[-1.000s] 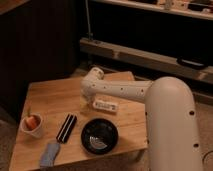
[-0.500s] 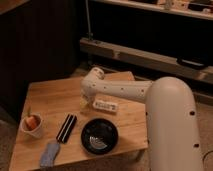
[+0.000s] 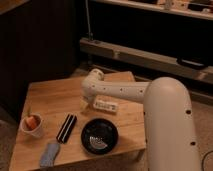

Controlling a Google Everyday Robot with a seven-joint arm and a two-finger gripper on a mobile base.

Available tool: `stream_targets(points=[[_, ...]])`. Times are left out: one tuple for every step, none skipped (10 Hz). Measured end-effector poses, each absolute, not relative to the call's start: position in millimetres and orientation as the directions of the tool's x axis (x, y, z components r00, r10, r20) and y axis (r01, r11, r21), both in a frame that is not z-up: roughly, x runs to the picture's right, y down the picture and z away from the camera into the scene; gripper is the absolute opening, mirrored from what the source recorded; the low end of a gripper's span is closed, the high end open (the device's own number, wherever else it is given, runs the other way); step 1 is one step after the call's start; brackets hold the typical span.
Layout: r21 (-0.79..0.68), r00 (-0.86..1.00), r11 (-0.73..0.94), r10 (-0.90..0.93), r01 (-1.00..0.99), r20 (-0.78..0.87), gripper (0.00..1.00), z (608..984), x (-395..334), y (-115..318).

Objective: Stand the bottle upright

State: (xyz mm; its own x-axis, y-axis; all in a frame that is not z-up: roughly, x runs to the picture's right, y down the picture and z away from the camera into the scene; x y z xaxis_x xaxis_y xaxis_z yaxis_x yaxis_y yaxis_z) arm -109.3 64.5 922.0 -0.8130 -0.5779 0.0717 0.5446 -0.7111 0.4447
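1. I see the bottle (image 3: pixel 106 106) lying on its side on the wooden table (image 3: pixel 50 95), near the middle and a little toward the right edge, with its long axis running roughly left to right.
2. The white arm (image 3: pixel 122 90) reaches in from the lower right, crosses above the bottle and bends downward at its far joint.
3. The gripper (image 3: pixel 84 104) hangs at the end of that bend, low over the table and just beside the bottle's left end. Its fingers are spread apart and it holds nothing. I cannot tell whether it touches the bottle.
4. A black bowl (image 3: pixel 111 131) sits in front of the bottle, near it but apart.
5. A flat black ribbed bar (image 3: pixel 66 128) lies to the left of the bowl, angled slightly.
6. A white cup (image 3: pixel 31 131) with an orange thing (image 3: pixel 32 121) inside stands near the table's left edge, well apart from the bottle.
7. A bluish-grey cloth (image 3: pixel 48 154) lies at the front edge, just below the bar.
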Motion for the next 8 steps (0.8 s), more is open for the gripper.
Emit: stream_targets(points=[[0.447,-0.814,-0.711,-0.576,0.544,0.075,0.80,923.6,-109.1,66.0],[0.451,-0.816,-0.709,-0.573,0.542,0.080,0.80,925.5,-109.2,68.1],[0.455,-0.818,-0.708,-0.570,0.540,0.083,0.78,926.7,-109.5,69.5],[0.458,-0.820,-0.708,-0.567,0.537,0.086,0.72,927.9,-110.2,71.1],[0.462,-0.822,-0.708,-0.562,0.534,0.089,0.63,929.2,-110.8,72.8],[0.464,-0.825,-0.709,-0.557,0.531,0.093,0.59,930.1,-110.9,73.9],[0.466,-0.827,-0.709,-0.555,0.529,0.095,0.59,930.7,-110.7,74.6],[0.467,-0.828,-0.709,-0.553,0.528,0.097,0.55,931.3,-110.5,74.9]])
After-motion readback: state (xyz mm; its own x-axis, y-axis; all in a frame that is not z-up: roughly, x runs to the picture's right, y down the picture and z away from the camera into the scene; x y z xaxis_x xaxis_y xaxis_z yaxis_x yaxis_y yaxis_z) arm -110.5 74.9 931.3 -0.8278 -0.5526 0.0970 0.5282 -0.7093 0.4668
